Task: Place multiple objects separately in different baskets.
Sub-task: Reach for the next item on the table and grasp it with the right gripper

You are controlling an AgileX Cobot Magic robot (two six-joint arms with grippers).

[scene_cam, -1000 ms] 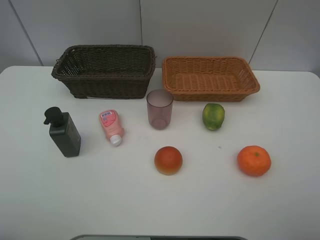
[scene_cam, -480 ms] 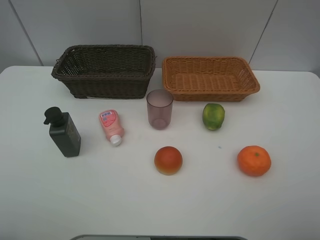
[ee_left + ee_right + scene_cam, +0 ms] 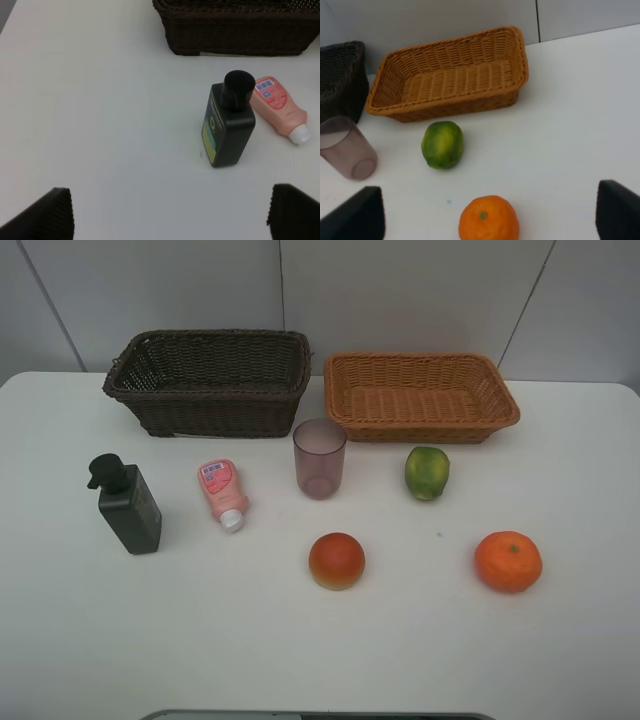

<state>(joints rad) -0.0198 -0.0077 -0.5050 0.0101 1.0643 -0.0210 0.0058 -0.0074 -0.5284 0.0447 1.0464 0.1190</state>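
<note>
Left gripper [image 3: 165, 215]: stood wide apart, held nothing.
Right gripper [image 3: 485, 212]: stood wide apart, held nothing.
Dark brown wicker basket [image 3: 210, 410]: sat behind translucent mauve plastic cup [image 3: 320, 460], leftward.
Orange-tan wicker basket [image 3: 420, 425]: sat behind cup, rightward.

I am holding my left claw [image 3: 170, 215] wide open, its two dark fingers [image 3: 47, 216] standing far apart and gripping nothing, hovering above the desk [image 3: 100, 100]. I am holding my right claw [image 3: 487, 215] open too, its dark fingers [image 3: 357, 215] spread apart, nothing between them, hovering above the desk.
</note>
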